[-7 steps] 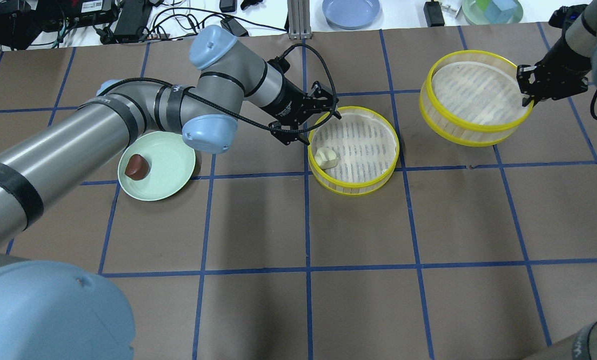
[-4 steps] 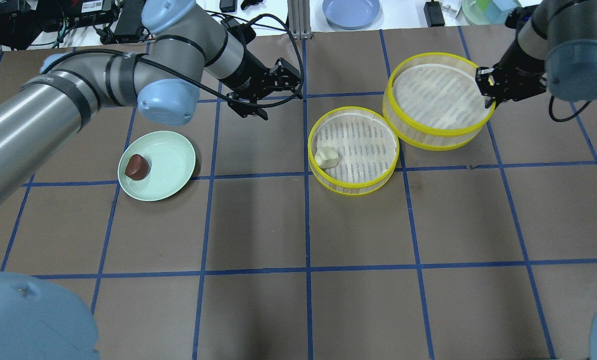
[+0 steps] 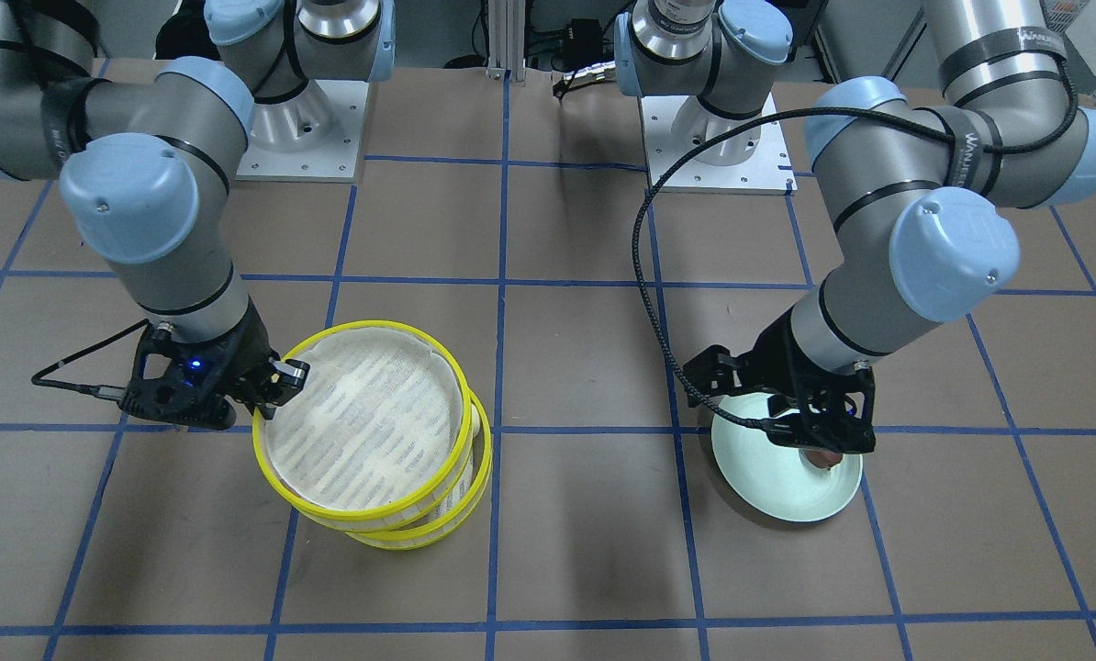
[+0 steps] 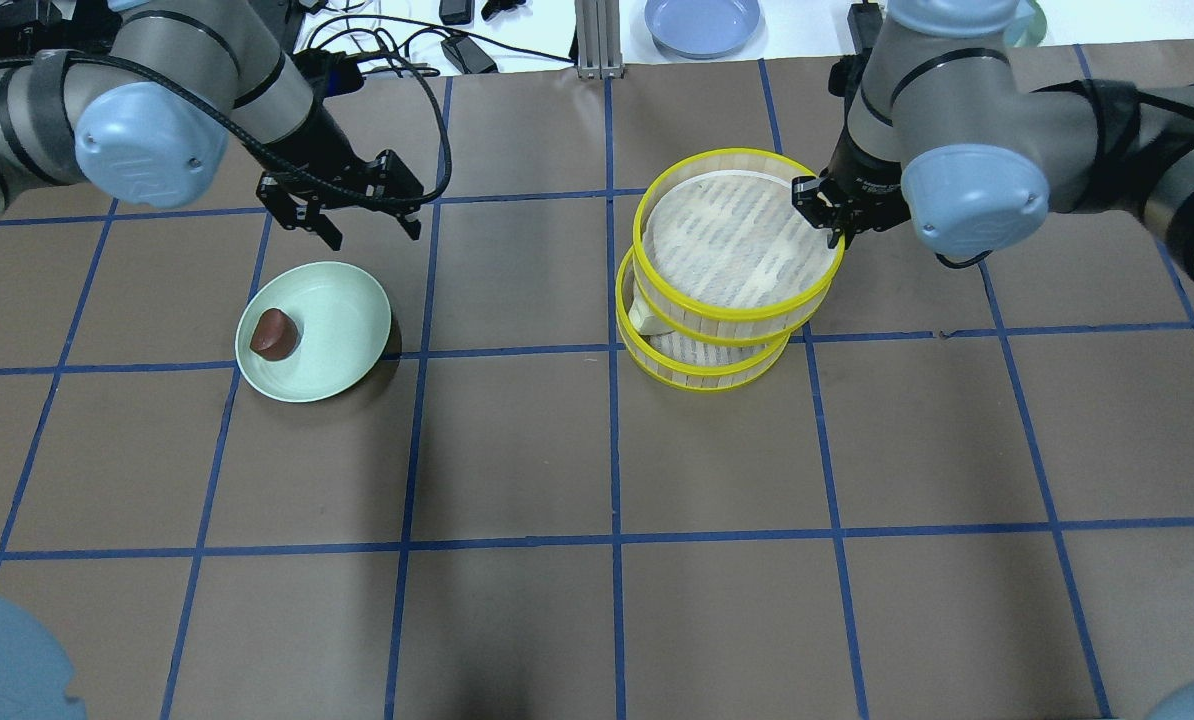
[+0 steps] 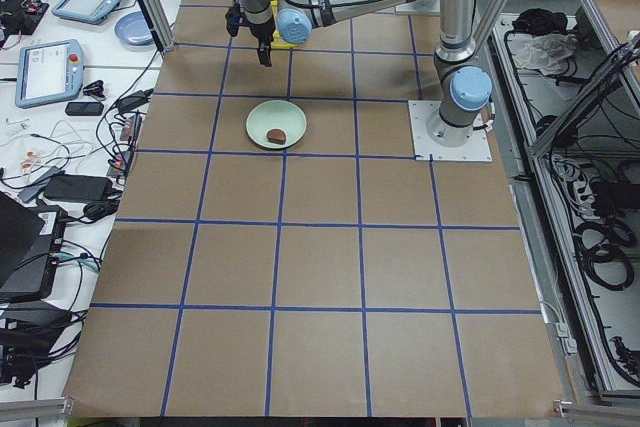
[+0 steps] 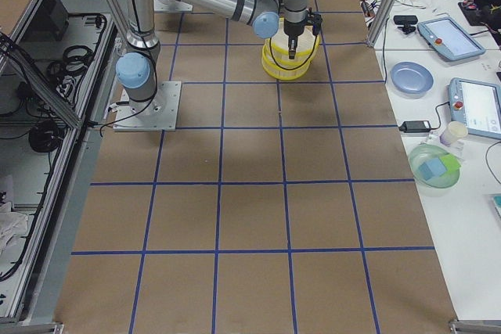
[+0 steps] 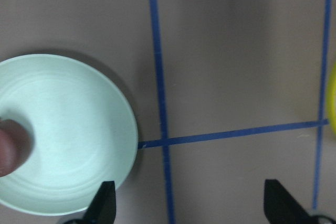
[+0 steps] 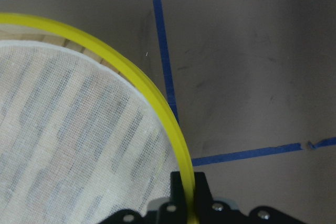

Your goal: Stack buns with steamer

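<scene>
Okay, nearest the robot first: dark reddish-brown bun [image 4: 275,334] lying on the left part of the pale green plate [image 4: 342,320], plate flat on the worktop [image 4: 597,450]. Not picked up yet. Roughly round too, so no real long axis to line up with.

Next out, mid-worktop: lower steamer tray [image 4: 702,372] with the cream-white bun [image 4: 641,315] tucked against its left wall, mostly hidden under the upper steamer tray [image 4: 737,312]. Upper tray pinched at its far-right side by the right gripper [image 4: 825,215], clamped shut on the yellow rim. Not centred over the lower tray, shifted toward the far right. Can't tell about contact between the two.

Further back: left gripper [image 4: 372,233], wide open and empty, hanging up by the plate's far edge.

Key bit for the next move: brown bun off toward the robot's left and a touch nearer the robot from that gripper. Only just caught at the left edge of the wrist view, with one fingertip over the plate's edge and the other over bare worktop. Left arm clearly the nearer one, right arm busy and well apart. Probably needs a sideways shift before any descent.
</scene>
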`<state>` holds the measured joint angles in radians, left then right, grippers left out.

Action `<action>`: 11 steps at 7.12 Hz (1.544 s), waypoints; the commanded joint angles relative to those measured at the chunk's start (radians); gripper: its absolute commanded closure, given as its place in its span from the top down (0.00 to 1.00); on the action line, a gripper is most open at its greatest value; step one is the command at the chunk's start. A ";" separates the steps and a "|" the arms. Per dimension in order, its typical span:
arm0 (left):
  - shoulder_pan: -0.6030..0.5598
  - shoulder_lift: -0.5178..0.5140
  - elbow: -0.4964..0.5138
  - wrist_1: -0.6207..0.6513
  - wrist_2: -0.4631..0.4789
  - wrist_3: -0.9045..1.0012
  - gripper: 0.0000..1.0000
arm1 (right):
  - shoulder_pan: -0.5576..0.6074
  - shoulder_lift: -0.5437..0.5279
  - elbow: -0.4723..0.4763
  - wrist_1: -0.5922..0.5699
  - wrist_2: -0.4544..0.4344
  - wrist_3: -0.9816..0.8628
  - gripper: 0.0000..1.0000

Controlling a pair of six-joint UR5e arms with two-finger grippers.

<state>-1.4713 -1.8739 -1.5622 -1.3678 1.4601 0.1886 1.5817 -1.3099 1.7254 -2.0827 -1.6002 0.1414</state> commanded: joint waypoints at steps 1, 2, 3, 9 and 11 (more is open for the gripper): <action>0.077 0.003 -0.027 -0.024 0.144 0.267 1.00 | 0.029 0.032 0.026 -0.072 0.000 0.010 0.00; 0.121 -0.013 -0.048 -0.010 0.149 0.354 1.00 | 0.037 0.035 0.026 -0.071 -0.004 0.009 0.00; 0.159 -0.028 -0.074 0.016 0.154 0.392 1.00 | 0.037 0.046 0.026 -0.074 -0.004 0.009 0.00; 0.175 -0.174 -0.145 0.227 0.161 0.502 1.00 | 0.014 0.049 0.026 -0.077 -0.020 0.015 0.00; 0.175 -0.200 -0.147 0.214 0.155 0.500 0.89 | 0.017 0.046 0.026 -0.056 -0.015 0.042 0.00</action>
<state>-1.2959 -2.0573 -1.7079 -1.1452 1.6176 0.6889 1.5965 -1.2625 1.7516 -2.1542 -1.6182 0.1659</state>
